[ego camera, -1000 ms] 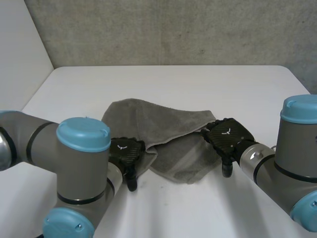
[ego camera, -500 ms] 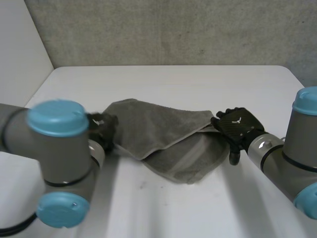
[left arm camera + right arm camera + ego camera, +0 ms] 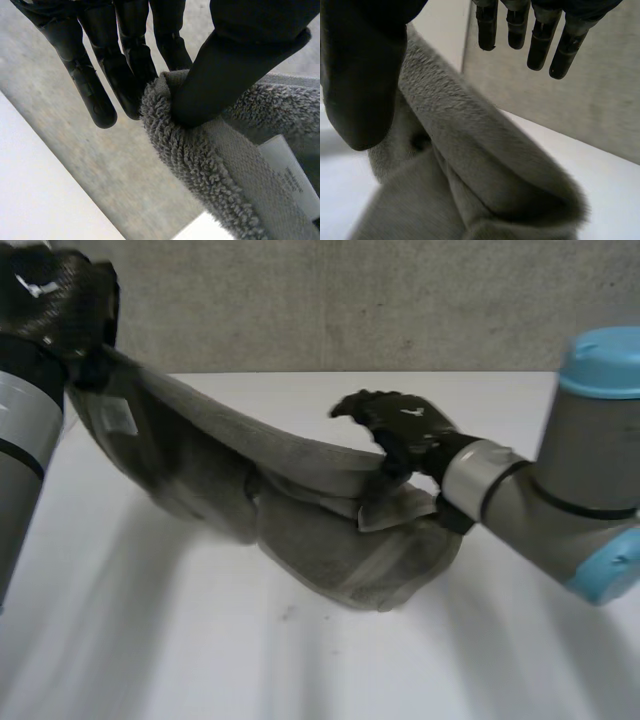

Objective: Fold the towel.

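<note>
While my left hand (image 3: 50, 300) hangs high above the white table (image 3: 300, 670), it is clamped on one corner of the grey towel (image 3: 330, 530). In my left wrist view my thumb (image 3: 235, 65) presses the looped terry edge against the side of my fingers (image 3: 125, 65), which otherwise reach out straight. A white label (image 3: 290, 175) is sewn to the cloth just beside that pinched corner, and from the head view I see it a little below my hand. From the corner the towel slopes down in a long sagging band across the table toward my right hand (image 3: 405, 430). Its lower part lies bunched and creased on the table top, under and just in front of that hand. My right hand is above this bunched end, right of the table's middle, with its fingers straight and held well apart from the thumb. In my right wrist view the grey wall (image 3: 600, 110) shows between those fingers and the cloth, so they are not touching it. A raised ridge of towel runs up between thumb and fingers, and the thumb sits close against it. Whether the thumb carries any of the fold's weight I cannot tell, but nothing is pinched there. Behind that hand, my right arm (image 3: 590, 480) comes in low over the table.
</note>
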### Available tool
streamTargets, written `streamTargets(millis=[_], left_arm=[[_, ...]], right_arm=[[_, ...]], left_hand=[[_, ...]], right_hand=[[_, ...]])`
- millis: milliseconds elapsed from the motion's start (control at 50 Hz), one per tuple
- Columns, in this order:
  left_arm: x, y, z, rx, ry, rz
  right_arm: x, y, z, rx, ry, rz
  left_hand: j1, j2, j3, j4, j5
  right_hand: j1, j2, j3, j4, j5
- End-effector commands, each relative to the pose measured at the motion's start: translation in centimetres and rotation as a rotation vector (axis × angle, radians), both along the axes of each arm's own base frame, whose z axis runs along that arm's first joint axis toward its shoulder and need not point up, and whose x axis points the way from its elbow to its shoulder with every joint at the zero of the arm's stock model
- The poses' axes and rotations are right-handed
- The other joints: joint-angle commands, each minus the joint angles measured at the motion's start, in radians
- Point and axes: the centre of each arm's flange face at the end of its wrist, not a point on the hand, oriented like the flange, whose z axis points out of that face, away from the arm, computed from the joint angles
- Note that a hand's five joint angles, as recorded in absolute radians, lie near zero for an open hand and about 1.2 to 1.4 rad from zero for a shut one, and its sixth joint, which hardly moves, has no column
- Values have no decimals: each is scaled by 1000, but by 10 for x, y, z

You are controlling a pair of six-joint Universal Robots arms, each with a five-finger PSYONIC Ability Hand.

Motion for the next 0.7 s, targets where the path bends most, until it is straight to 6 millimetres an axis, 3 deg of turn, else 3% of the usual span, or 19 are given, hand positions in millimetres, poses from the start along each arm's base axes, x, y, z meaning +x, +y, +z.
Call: streamTargets(millis=[20, 160, 200, 320, 420, 540, 580, 600, 620, 700], left_arm=[[5, 5, 10, -26, 15, 9], [16, 2, 14, -40, 29, 47], [24, -2, 17, -49, 33, 78], [30, -7, 19, -58, 36, 101], [42, -17, 19, -63, 37, 147], [49, -28, 17, -59, 27, 161], [50, -31, 16, -56, 27, 159], [51, -32, 15, -56, 30, 160], [51, -32, 15, -56, 31, 160], [52, -37, 9, -33, 61, 155]], right_arm=[[39, -2, -23, 11, -2, 4], [54, -27, -54, -3, 34, -106], [57, -39, -70, 3, 56, -156], [53, -46, -81, 6, 98, -197], [19, -66, -81, 65, 150, -278], [-3, -72, -76, 97, 165, -317], [-18, -75, -72, 112, 163, -330], [-18, -75, -72, 112, 163, -330], [-20, -75, -71, 118, 159, -319], [-21, -72, -67, 131, 138, -264]], left_hand=[[235, 180, 182, 179, 211], [235, 180, 182, 179, 211], [235, 180, 182, 179, 211], [235, 180, 182, 179, 211], [235, 180, 182, 179, 211], [235, 180, 182, 179, 211], [235, 180, 182, 179, 211], [235, 180, 182, 179, 211], [235, 180, 182, 179, 211], [235, 180, 182, 179, 211]], right_hand=[[-58, -66, -69, -86, -60], [-51, -58, -62, -79, -52], [136, 129, 125, 108, 135], [416, 408, 405, 388, 415], [539, 532, 528, 511, 538], [607, 599, 596, 579, 605], [960, 952, 949, 932, 958], [962, 954, 951, 934, 961], [1145, 1138, 1134, 1117, 1144], [1164, 1156, 1152, 1135, 1162]])
